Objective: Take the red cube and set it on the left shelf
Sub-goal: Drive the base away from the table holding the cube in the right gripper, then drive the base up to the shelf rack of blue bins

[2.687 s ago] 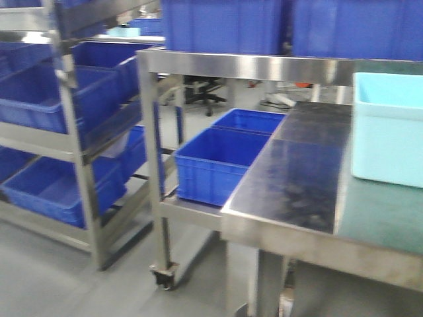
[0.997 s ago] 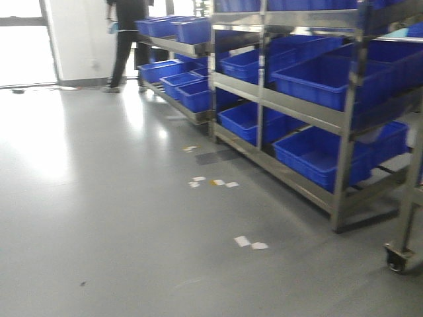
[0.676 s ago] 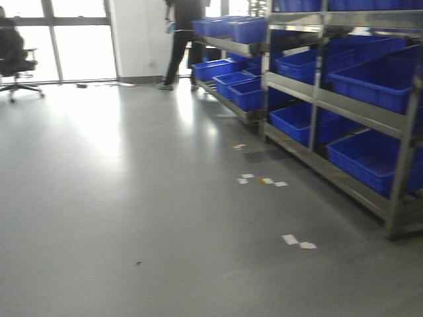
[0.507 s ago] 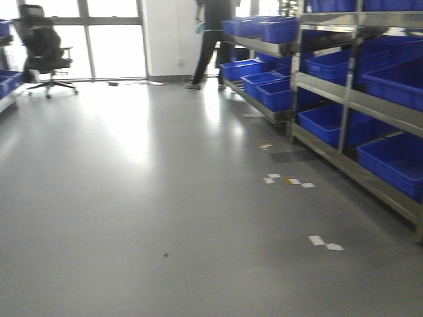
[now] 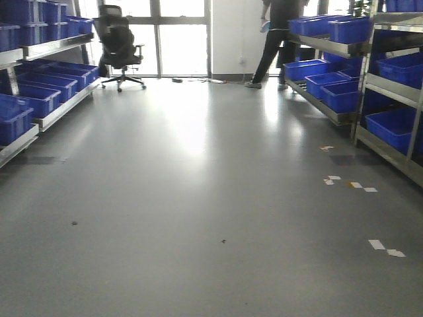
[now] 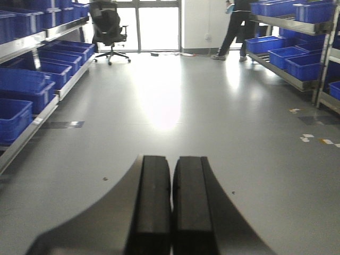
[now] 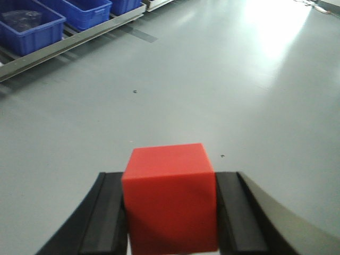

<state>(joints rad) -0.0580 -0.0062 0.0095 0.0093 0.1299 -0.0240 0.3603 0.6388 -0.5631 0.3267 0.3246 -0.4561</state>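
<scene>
The red cube (image 7: pixel 170 196) sits clamped between the two black fingers of my right gripper (image 7: pixel 170 179), held above bare grey floor. My left gripper (image 6: pixel 171 166) is shut with its pads pressed together and nothing between them, also over the floor. The left shelf (image 5: pixel 63 45), a steel rack carrying dark blue bins (image 5: pixel 36 99), runs along the left side of the aisle in the front view and shows again as the left shelf (image 6: pixel 32 45) in the left wrist view. Both grippers are well away from it.
More steel racks with blue bins (image 5: pixel 340 96) line the right side. A person (image 5: pixel 274 39) stands at the far right rack and a black office chair (image 5: pixel 121 43) stands by the windows. Pale tape marks (image 5: pixel 357 185) dot the floor. A low rack rail (image 7: pixel 69 45) crosses the right wrist view.
The front view has swung left: the steel table with the pale tub left the frame, the right racks slid rightward, and the office chair and left racks came into view.
</scene>
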